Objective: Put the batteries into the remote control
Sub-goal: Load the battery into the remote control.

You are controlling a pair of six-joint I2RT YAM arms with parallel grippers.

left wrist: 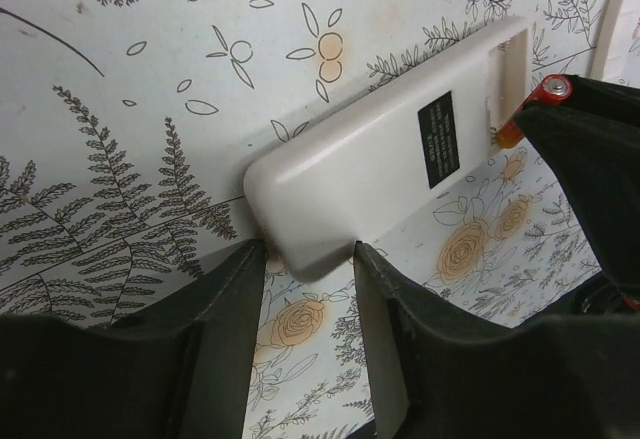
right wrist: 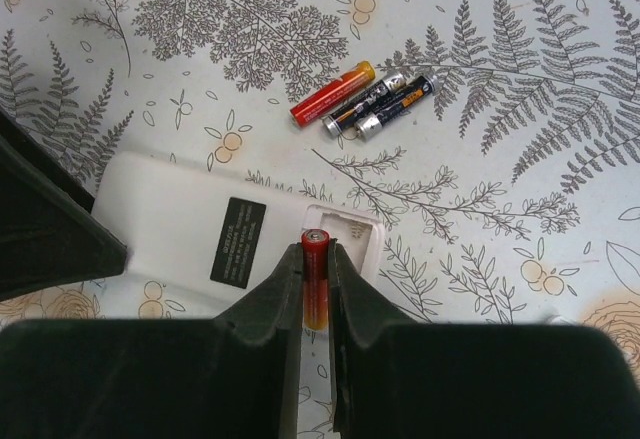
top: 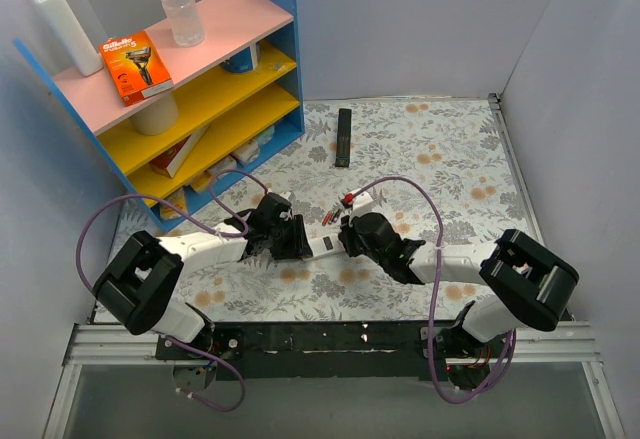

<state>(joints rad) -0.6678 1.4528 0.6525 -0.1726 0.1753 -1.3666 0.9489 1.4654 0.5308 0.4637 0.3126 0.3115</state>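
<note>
The remote control (left wrist: 380, 169) lies face down, its white back up and its battery compartment (right wrist: 345, 231) open. My left gripper (left wrist: 308, 254) is part open around the remote's near end, one finger on each side. My right gripper (right wrist: 316, 251) is shut on a red-orange battery (right wrist: 316, 279) and holds it at the edge of the open compartment. That battery's tip (left wrist: 553, 87) also shows in the left wrist view. Three loose batteries (right wrist: 365, 99) lie on the cloth just beyond the remote. In the top view the two grippers (top: 295, 239) (top: 348, 236) face each other across the remote (top: 325, 246).
A longer black remote (top: 343, 137) lies farther back at the centre. A blue shelf unit (top: 190, 79) with bottles and boxes stands at the back left. Grey walls enclose the table.
</note>
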